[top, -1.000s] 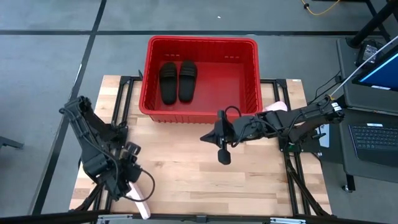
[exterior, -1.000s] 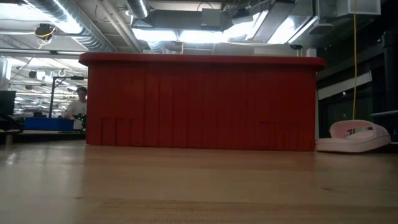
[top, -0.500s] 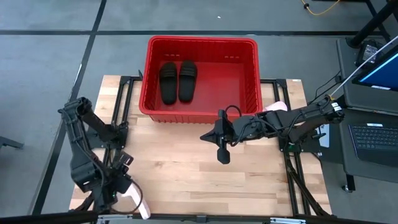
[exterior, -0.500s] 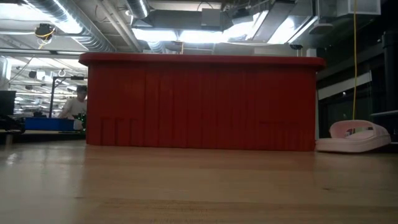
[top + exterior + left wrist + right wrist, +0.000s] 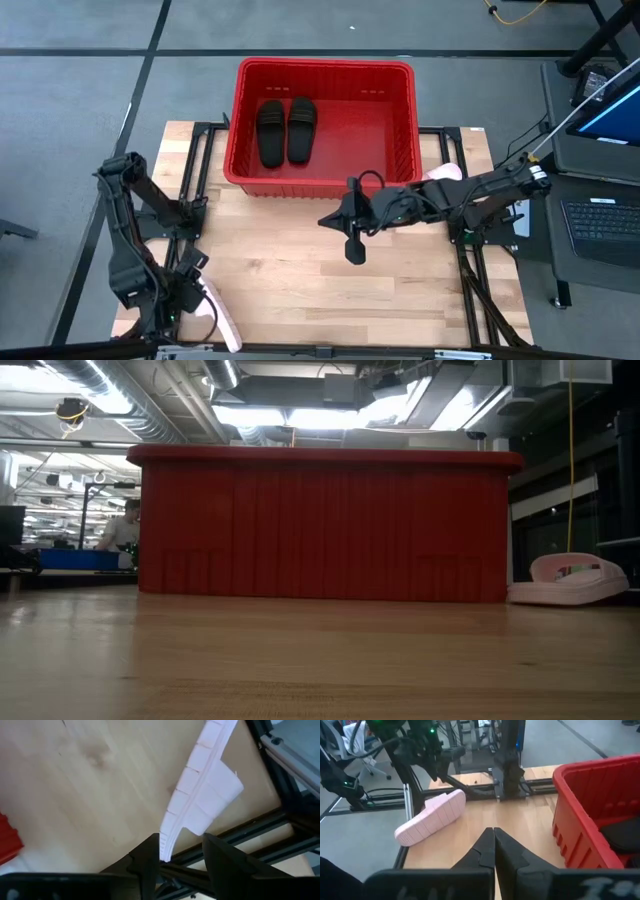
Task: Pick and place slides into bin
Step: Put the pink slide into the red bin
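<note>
Left gripper [image 5: 190, 298] hovers, part open, above a pink slide [image 5: 218, 318] at the table [image 5: 300, 270] corner farthest from the red bin [image 5: 325, 70]; right gripper [image 5: 352, 248], fingers together, hovers mid-table nearer it.

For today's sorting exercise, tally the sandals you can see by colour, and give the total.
Black slides: 2, both lying in the red bin, first, second.
Pink slides: 2, one under the left gripper at the table's near left corner, one on the table beside the bin's right wall.
Total: 4
</note>
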Robot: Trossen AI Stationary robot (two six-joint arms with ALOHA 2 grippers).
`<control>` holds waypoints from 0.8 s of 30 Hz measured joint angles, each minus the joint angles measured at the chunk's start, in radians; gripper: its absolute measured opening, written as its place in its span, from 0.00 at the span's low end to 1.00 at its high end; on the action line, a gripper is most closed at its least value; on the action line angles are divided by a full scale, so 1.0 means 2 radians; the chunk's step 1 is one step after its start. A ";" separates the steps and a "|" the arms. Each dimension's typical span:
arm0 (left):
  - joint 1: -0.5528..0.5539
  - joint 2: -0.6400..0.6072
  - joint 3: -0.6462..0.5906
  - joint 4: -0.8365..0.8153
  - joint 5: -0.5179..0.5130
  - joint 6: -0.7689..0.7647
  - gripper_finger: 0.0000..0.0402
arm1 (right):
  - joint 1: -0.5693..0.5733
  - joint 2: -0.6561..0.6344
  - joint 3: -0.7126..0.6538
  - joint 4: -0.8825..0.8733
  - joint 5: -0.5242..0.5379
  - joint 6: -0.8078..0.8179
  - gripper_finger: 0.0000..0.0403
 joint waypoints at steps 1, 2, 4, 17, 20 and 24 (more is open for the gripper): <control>-0.002 -0.006 -0.008 0.006 0.000 -0.001 0.36 | 0.000 0.003 0.000 0.002 0.000 0.001 0.01; -0.004 -0.013 -0.016 0.011 0.000 -0.001 0.36 | 0.000 0.005 0.000 0.006 0.000 0.003 0.01; -0.006 -0.028 -0.032 0.018 0.000 -0.001 0.36 | 0.000 0.008 0.000 0.005 0.000 0.012 0.01; -0.029 -0.105 -0.144 0.075 0.011 0.000 0.36 | 0.000 0.019 0.000 0.032 0.003 0.028 0.01; -0.032 -0.114 -0.158 0.082 0.009 -0.001 0.36 | 0.000 0.019 0.000 0.042 0.003 0.027 0.01; -0.032 -0.124 -0.183 0.115 0.011 -0.008 0.36 | 0.000 0.019 0.000 0.041 0.003 0.031 0.01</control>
